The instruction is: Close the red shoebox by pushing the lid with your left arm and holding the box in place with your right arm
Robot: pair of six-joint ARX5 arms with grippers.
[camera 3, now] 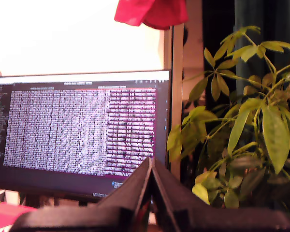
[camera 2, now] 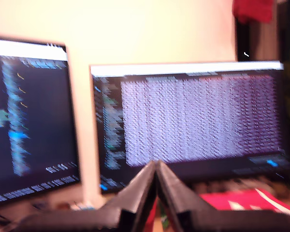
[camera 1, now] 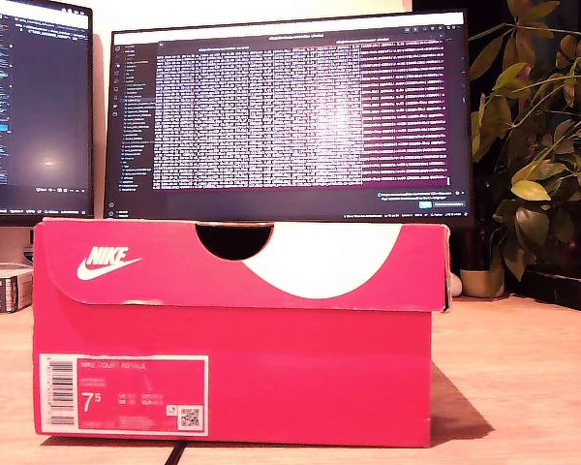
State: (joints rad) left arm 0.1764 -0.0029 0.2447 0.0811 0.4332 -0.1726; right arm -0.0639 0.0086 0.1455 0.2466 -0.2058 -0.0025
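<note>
Red and close against the exterior camera, the shoebox [camera 1: 237,387] stands on the wooden bench [camera 1: 523,387] with its lid [camera 1: 242,263] down over the top; a white label [camera 1: 124,394] sits on its front face and a white swoosh mark [camera 1: 107,262] on the lid's flap, beside a dark half-round cutout [camera 1: 234,239]. Neither arm shows in that view.

My first pincer [camera 2: 157,166] has its two dark fingers pressed together at the tips, with nothing between them. It is raised and points toward the two monitors: the big monitor [camera 2: 188,125] straight beyond the tips and a second monitor [camera 2: 29,121] off to one side. A red patch with white marks [camera 2: 241,200], blurred but most likely the shoebox, lies below and beside this pincer, clear of it.

My second pincer [camera 3: 151,164] is likewise closed tip to tip and holds nothing. Beyond it stands the same big monitor [camera 3: 82,125], and a leafy potted plant [camera 3: 241,125] rises close beside it. A sliver of red [camera 3: 5,215] shows low down, away from the fingers; I cannot tell for sure that it is the box.

In the exterior view the plant [camera 1: 537,145] stands behind the box toward that view's right, and a small stack of books [camera 1: 5,289] rests behind it at that view's left.
</note>
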